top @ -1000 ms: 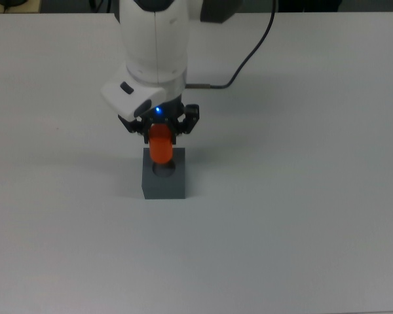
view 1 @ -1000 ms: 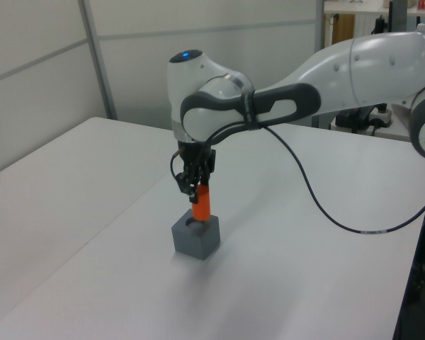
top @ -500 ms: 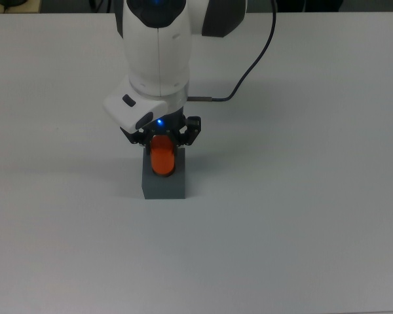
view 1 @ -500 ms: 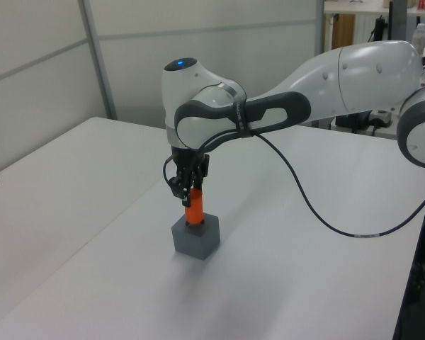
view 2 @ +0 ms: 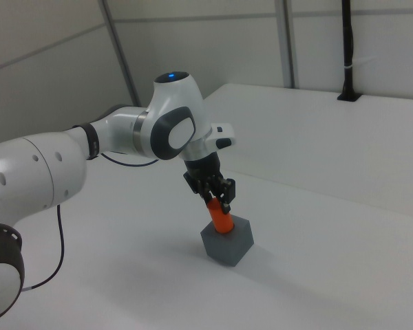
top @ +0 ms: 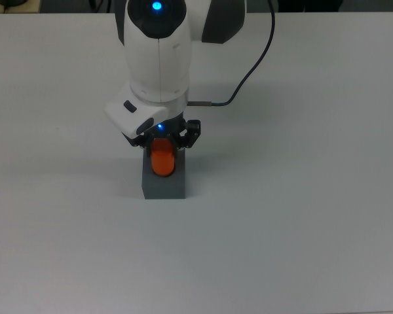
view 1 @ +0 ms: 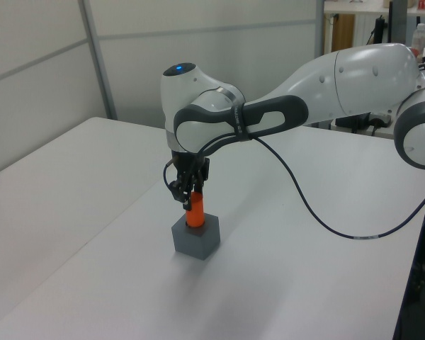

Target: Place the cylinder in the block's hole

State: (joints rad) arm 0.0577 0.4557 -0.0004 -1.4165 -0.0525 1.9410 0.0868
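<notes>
The dark grey block rests on the white table. The orange-red cylinder stands nearly upright with its lower end down in the hole of the block's top face. My gripper is directly above the block, shut on the cylinder's upper end. The hole itself is hidden by the cylinder.
A black cable runs from the wrist across the table. In the left view a dark post stands at the table's right edge; in the right view a black pole rises at the back.
The gripper has lowered with the cylinder and shifted over the block. The cylinder's lower end went from just above the hole to inside it.
</notes>
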